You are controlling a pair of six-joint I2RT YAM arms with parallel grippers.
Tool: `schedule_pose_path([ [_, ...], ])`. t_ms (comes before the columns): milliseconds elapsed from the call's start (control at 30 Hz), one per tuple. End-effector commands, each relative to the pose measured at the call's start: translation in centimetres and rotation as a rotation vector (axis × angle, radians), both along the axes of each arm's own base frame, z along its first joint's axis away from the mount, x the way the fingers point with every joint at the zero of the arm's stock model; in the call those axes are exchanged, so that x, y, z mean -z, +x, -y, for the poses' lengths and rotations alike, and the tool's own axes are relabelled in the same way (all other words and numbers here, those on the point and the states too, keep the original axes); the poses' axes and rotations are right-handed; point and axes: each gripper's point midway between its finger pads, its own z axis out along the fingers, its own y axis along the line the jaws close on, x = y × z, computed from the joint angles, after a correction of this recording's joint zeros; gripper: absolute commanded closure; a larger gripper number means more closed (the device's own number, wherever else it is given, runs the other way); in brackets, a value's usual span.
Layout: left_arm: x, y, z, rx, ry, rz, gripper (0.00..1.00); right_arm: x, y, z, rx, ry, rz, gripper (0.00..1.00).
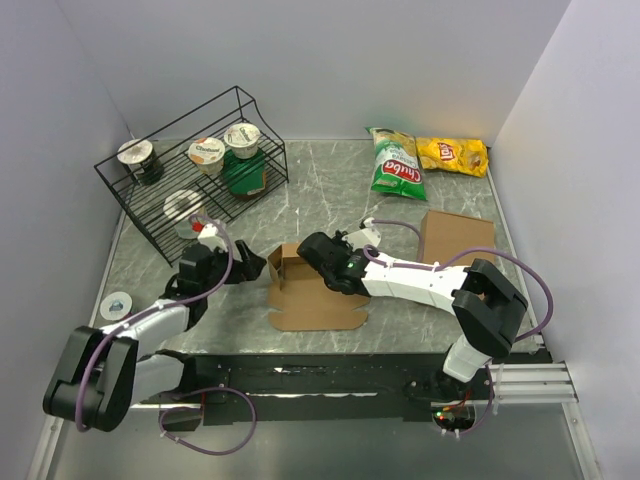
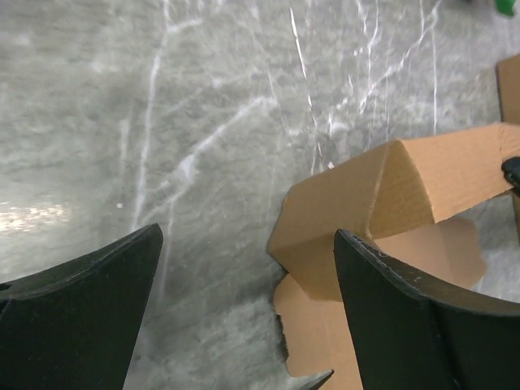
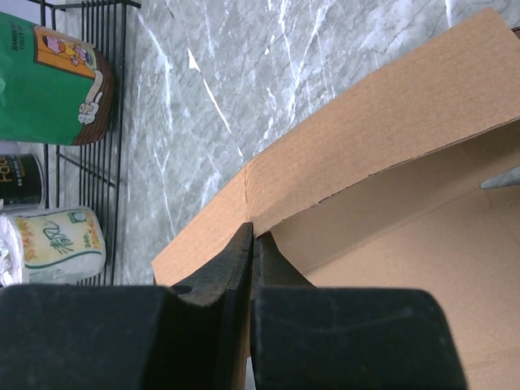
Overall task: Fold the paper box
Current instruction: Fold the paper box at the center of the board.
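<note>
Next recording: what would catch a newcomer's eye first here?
A half-folded brown kraft cardboard box sits mid-table, the right claw pinched shut on its raised wall and the left claw open beside it. Far left stands a black wire rack; far right lie a green snack bag and a yellow snack bag.

Grey marble table point(image 1: 330, 190): wire rack point(image 1: 140, 215), paper box point(image 1: 310, 305), cardboard slab point(image 1: 458, 238), green bag point(image 1: 396, 165), yellow bag point(image 1: 452, 154).

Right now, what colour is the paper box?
The paper box is plain brown cardboard, clearest in the right wrist view.
</note>
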Motion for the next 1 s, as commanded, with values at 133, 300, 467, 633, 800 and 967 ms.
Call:
schedule_pose_path([
  [133,-0.8,1.4,2.5,0.048,0.054,0.019,0.08,0.5,-0.5,2.4,0.028,-0.115,-0.023,1.00],
  [300,0.2,0.7,3.9,0.076,0.063,-0.001,0.09,0.6,-0.5,2.2,0.025,-0.110,-0.028,1.00],
  [467,0.3,-0.3,4.7,0.109,0.047,0.031,0.08,0.6,-0.5,1.9,0.018,-0.106,-0.028,1.00],
  [633,-0.3,-0.8,6.1,0.175,0.026,0.094,0.08,0.9,-0.5,1.8,0.012,-0.111,-0.035,1.00],
  [800,0.1,-1.3,7.3,0.220,0.020,0.103,0.09,0.6,-0.4,1.8,0.010,-0.110,-0.030,1.00],
  [967,0.2,-0.8,7.9,0.218,0.031,0.134,0.09,0.9,-0.4,1.8,0.006,-0.111,-0.035,1.00],
])
